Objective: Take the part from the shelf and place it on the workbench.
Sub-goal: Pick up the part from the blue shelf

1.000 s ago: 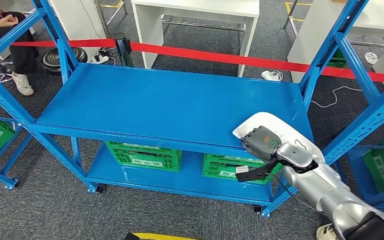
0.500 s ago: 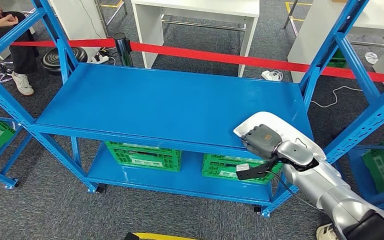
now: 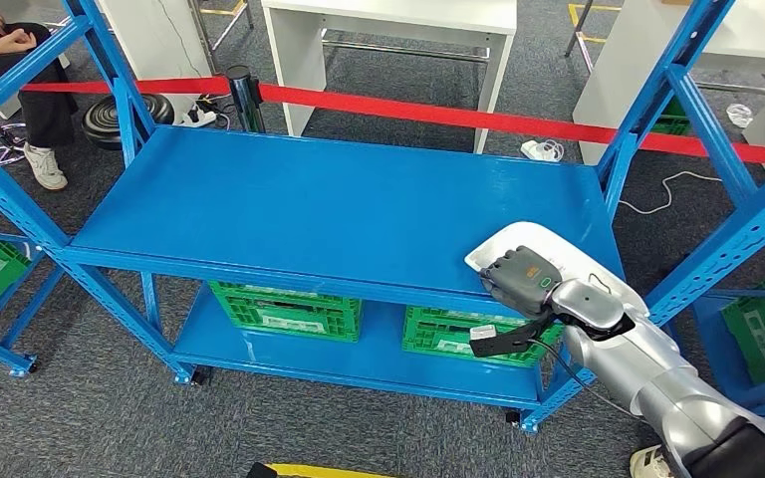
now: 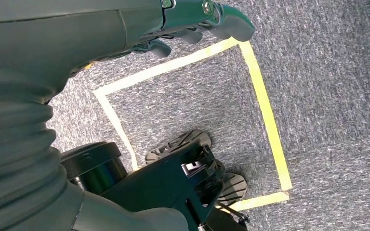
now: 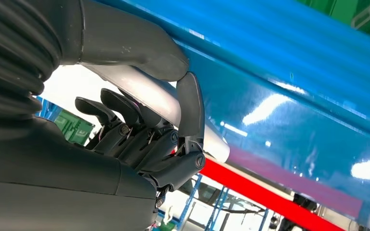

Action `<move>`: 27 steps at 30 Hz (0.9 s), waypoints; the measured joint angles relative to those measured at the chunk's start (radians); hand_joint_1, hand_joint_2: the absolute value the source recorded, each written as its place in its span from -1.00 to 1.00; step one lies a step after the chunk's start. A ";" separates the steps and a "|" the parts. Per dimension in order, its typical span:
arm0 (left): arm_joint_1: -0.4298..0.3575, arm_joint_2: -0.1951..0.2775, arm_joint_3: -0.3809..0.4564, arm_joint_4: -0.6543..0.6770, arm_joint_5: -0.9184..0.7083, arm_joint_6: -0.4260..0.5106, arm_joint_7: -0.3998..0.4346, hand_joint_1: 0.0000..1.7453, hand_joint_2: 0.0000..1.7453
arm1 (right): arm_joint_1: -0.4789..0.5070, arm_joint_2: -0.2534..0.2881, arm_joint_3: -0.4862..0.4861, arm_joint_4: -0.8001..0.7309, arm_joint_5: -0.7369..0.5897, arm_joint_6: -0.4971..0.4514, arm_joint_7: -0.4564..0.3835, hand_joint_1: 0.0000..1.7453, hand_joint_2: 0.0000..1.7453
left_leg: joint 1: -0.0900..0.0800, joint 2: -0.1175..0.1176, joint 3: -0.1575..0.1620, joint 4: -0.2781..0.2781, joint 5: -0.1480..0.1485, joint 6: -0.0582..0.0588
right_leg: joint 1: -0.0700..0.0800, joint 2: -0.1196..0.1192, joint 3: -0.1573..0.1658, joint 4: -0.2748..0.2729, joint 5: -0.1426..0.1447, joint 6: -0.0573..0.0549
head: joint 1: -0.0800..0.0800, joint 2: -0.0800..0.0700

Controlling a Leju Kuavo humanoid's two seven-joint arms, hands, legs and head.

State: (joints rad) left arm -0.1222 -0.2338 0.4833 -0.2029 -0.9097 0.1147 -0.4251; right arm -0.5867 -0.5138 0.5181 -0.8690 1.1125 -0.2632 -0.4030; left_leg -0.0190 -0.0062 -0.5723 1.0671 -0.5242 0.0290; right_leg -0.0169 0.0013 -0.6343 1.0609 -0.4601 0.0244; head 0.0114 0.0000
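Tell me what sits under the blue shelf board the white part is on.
Under the blue shelf board, two green crates stand side by side on the lower shelf. Their backs and contents are hidden by the board, and the right hand on the white part covers part of the right crate.

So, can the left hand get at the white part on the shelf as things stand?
Probably not. The left hand hangs low over the carpet, and the white part lies at the shelf's right front corner, already gripped by the right hand.
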 joint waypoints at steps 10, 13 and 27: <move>-0.001 -0.001 0.001 0.000 0.004 0.006 0.006 -1.00 1.00 | -0.067 -0.035 -0.028 -0.071 -0.038 0.050 -0.001 1.00 1.00 | 0.000 0.000 0.000 0.000 0.000 0.000 | 0.000 0.000 0.000 0.000 0.000 0.000 | 0.000 0.000; -0.001 -0.002 0.001 0.000 0.005 0.007 0.008 -1.00 1.00 | -0.096 -0.051 -0.032 -0.089 -0.042 0.074 -0.005 1.00 1.00 | 0.000 0.000 0.000 0.000 0.000 0.000 | 0.000 0.000 0.000 0.000 0.000 0.000 | 0.000 0.000; -0.003 -0.008 0.002 0.000 0.005 0.009 0.018 -1.00 1.00 | -0.278 -0.117 -0.031 -0.160 -0.080 0.199 -0.019 1.00 1.00 | 0.000 0.000 -0.001 0.000 0.000 0.000 | 0.000 0.000 -0.001 0.000 0.000 0.000 | 0.000 0.000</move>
State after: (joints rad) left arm -0.1254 -0.2422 0.4854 -0.2029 -0.9049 0.1240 -0.4068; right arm -0.8647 -0.6312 0.4873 -1.0286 1.0325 -0.0640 -0.4217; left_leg -0.0193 -0.0065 -0.5730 1.0672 -0.5242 0.0291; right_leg -0.0171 0.0010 -0.6350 1.0607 -0.4599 0.0244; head 0.0114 0.0000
